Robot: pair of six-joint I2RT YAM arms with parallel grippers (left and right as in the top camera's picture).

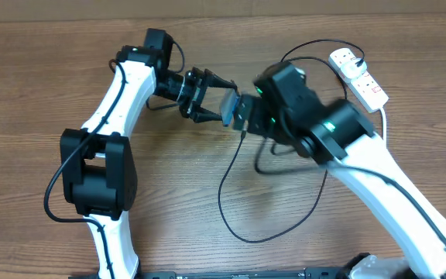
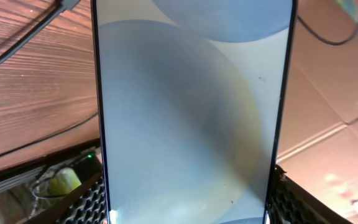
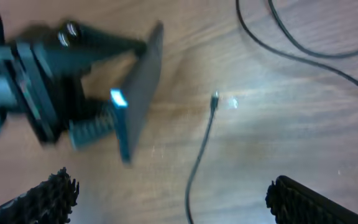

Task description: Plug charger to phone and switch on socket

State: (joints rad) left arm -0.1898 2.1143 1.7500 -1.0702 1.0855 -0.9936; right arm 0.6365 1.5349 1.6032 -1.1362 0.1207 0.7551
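Near the charger (image 3: 197,165), left claw (image 1: 224,106) clamps the phone (image 2: 185,124); right claw (image 3: 179,205) gapes empty.

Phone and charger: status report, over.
Left fingers clamped on slim blue-screened smartphone. Right fingers open, empty. Connector tip of thin black charger cable loose on wooden table, unplugged. Bare wood between tip and phone.

The phone (image 2: 188,124) fills the middle of my view, standing upright from top to bottom, its pale blue-grey screen marked with broad curved shapes and edged in black. My claw (image 2: 188,208) is clamped on it, with my ribbed black fingers (image 2: 89,202) pressed against its long edges at the bottom corners. Brown wooden table (image 2: 36,93) lies to the left, and a loop of thin charger cable (image 2: 328,40) curves at the upper right.
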